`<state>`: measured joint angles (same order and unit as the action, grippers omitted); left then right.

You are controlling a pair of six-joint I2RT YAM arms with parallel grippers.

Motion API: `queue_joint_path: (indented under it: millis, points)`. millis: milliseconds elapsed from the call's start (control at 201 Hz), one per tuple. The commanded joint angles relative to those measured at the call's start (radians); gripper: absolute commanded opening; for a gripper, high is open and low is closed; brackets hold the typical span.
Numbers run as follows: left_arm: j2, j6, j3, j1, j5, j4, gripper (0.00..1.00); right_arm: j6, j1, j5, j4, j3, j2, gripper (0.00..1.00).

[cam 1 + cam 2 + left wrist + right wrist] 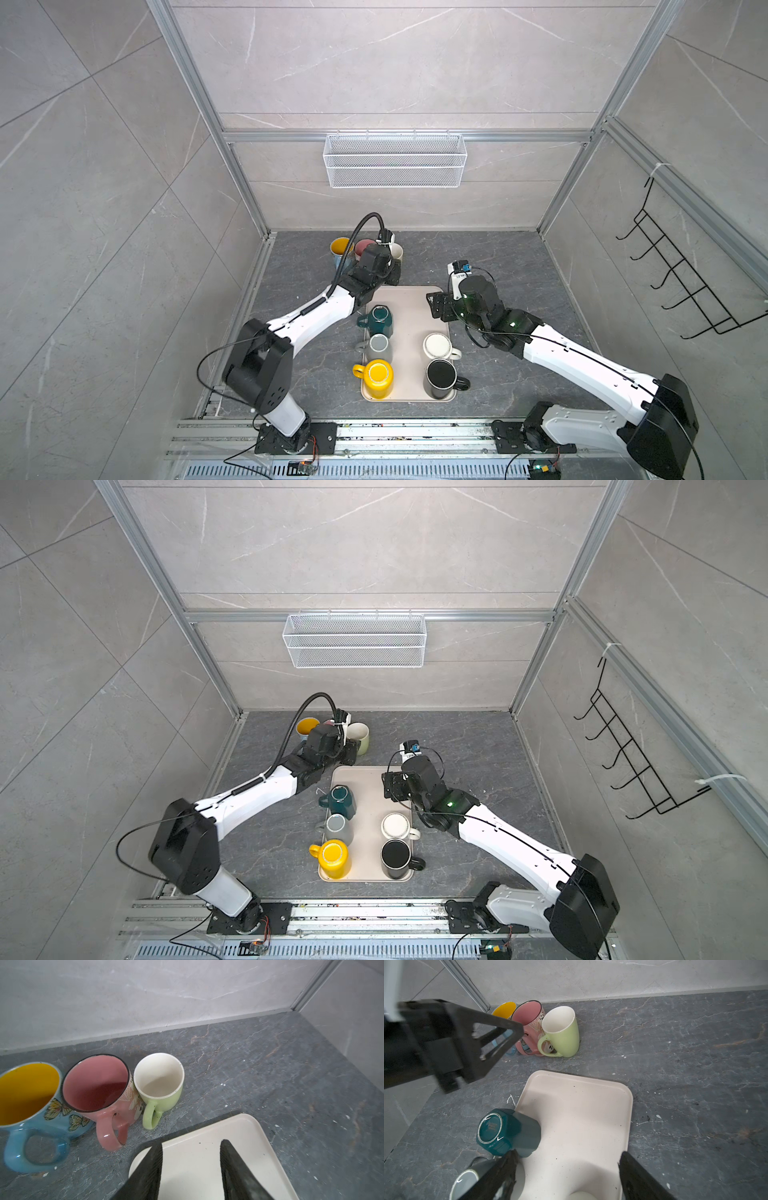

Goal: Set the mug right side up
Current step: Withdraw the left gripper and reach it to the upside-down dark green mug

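Teal mug [376, 322] stands upside down on the tray [411, 311], at its left edge near the far corner. Left tool [191, 1144] hangs close by, jaws apart, holding nothing; right tool [568, 1153] is wide apart too. Grab the mug's side firmly, lift it clear, then flip it slowly

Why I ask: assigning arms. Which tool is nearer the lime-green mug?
Left. The left tool hangs over the tray's far corner, just short of the lime-green mug; the right tool is farther back over the tray.
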<state>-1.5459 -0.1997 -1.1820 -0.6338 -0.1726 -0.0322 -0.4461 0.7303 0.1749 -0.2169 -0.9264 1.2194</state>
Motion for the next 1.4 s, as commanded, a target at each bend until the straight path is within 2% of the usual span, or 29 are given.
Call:
queue_joint_path:
  millis: [0,184,279,344,493,558,623,707,896,1041,1121,1399]
  points:
    - [0.144,0.022,-0.008,-0.004,-0.023,-0.132,0.49,-0.005,-0.002,-0.055,-0.032,-0.020,0.011,0.78]
    - [0.288,-0.183,-0.139,-0.003,-0.131,-0.595,0.48,-0.023,-0.003,-0.096,-0.035,-0.041,0.060,0.77]
    - [0.347,-0.339,-0.146,0.008,-0.099,-0.729,0.48,-0.041,-0.002,-0.114,-0.026,-0.052,0.092,0.77]
    - [0.384,-0.450,-0.116,0.035,-0.026,-0.755,0.46,-0.048,-0.003,-0.125,-0.024,-0.065,0.112,0.77]
    - [0.465,-0.709,0.033,0.132,0.204,-0.641,0.44,-0.054,-0.002,-0.140,-0.015,-0.080,0.128,0.76]
    - [0.482,-0.821,0.091,0.170,0.263,-0.580,0.44,-0.057,-0.003,-0.140,-0.015,-0.081,0.127,0.77]
    - [0.504,-0.960,0.154,0.185,0.274,-0.511,0.43,-0.062,-0.003,-0.138,-0.015,-0.078,0.124,0.76]
    - [0.522,-1.080,0.226,0.190,0.289,-0.388,0.43,-0.069,-0.003,-0.144,-0.016,-0.076,0.124,0.76]
    - [0.522,-1.329,0.321,0.194,0.267,-0.310,0.40,-0.092,-0.002,-0.138,-0.010,-0.051,0.115,0.76]
    - [0.509,-1.553,0.449,0.194,0.276,-0.207,0.37,-0.102,-0.002,-0.135,-0.010,-0.038,0.113,0.76]
    - [0.490,-1.624,0.492,0.194,0.275,-0.165,0.36,-0.103,-0.002,-0.133,-0.015,-0.038,0.114,0.76]
    - [0.418,-1.699,0.484,0.194,0.237,-0.145,0.36,-0.098,-0.002,-0.123,-0.027,-0.051,0.129,0.76]
